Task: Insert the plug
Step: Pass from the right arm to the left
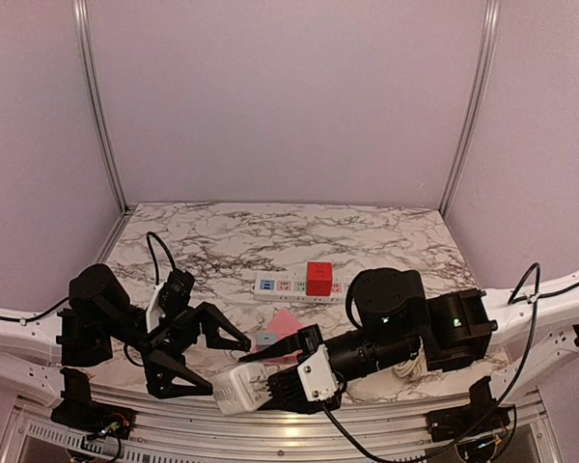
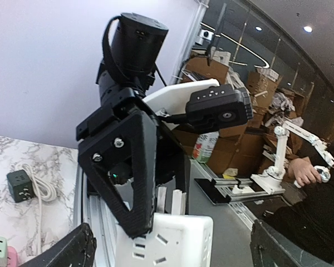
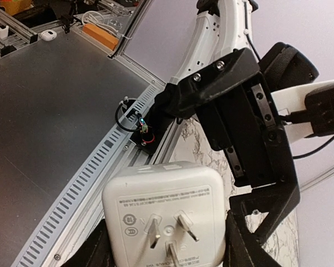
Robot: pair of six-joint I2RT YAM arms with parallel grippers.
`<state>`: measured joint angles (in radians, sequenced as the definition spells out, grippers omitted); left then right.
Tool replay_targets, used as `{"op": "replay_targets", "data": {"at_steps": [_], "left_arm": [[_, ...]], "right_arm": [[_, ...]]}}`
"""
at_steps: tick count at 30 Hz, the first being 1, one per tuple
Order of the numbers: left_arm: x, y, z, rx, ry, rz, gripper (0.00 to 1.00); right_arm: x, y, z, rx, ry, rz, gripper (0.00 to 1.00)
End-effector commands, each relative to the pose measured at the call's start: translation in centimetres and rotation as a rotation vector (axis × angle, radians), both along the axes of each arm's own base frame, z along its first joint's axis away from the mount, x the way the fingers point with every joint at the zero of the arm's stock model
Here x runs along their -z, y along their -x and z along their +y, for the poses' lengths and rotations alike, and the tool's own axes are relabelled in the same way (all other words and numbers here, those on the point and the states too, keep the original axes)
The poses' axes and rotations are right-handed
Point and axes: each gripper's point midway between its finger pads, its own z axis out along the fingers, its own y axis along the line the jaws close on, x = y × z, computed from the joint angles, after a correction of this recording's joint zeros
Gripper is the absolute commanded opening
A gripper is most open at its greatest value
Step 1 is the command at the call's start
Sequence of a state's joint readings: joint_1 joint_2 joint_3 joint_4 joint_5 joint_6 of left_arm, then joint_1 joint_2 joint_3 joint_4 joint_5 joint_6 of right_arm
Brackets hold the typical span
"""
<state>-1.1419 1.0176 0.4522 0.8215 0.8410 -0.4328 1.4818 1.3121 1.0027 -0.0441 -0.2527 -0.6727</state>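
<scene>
My right gripper (image 1: 261, 374) is shut on a white cube plug (image 1: 238, 388) and holds it at the table's near edge. In the right wrist view the plug (image 3: 166, 214) fills the lower middle between my fingers (image 3: 240, 243), its three metal prongs facing the camera. My left gripper (image 1: 215, 359) is open and empty, just left of the plug, jaws spread wide toward it. In the left wrist view the plug's socket face (image 2: 170, 242) shows between my open fingers (image 2: 72, 250). A white power strip (image 1: 288, 286) lies mid-table with a red cube plug (image 1: 318, 279) in it.
A pink piece (image 1: 283, 323) and a small pale block (image 1: 267, 340) lie on the marble table (image 1: 367, 236) in front of the strip. A dark cube adapter with a coiled white cable (image 2: 19, 185) lies on the table. The aluminium frame rail (image 1: 299, 429) runs along the near edge.
</scene>
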Motion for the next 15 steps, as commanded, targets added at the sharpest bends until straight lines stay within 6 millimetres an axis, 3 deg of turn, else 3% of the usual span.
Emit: {"op": "replay_targets", "data": {"at_steps": [1,4,10,15], "left_arm": [[0.5,-5.0,0.0,-0.337,-0.075,-0.078,0.99],[0.8,-6.7,0.6,-0.455,-0.125,-0.139,0.99],[0.5,-6.7,0.8,-0.449,-0.187,-0.247,0.99],[1.8,-6.5,-0.7,-0.369,-0.282,-0.315,0.99]], "right_arm": [[-2.8,-1.1,-1.7,0.117,-0.036,0.088,0.23],[-2.4,-2.1,-2.4,0.204,0.001,0.164,0.24],[-1.4,-4.5,-3.6,0.357,0.079,0.348,0.26],[-0.7,-7.5,-4.8,0.477,0.098,0.428,0.28]]}}
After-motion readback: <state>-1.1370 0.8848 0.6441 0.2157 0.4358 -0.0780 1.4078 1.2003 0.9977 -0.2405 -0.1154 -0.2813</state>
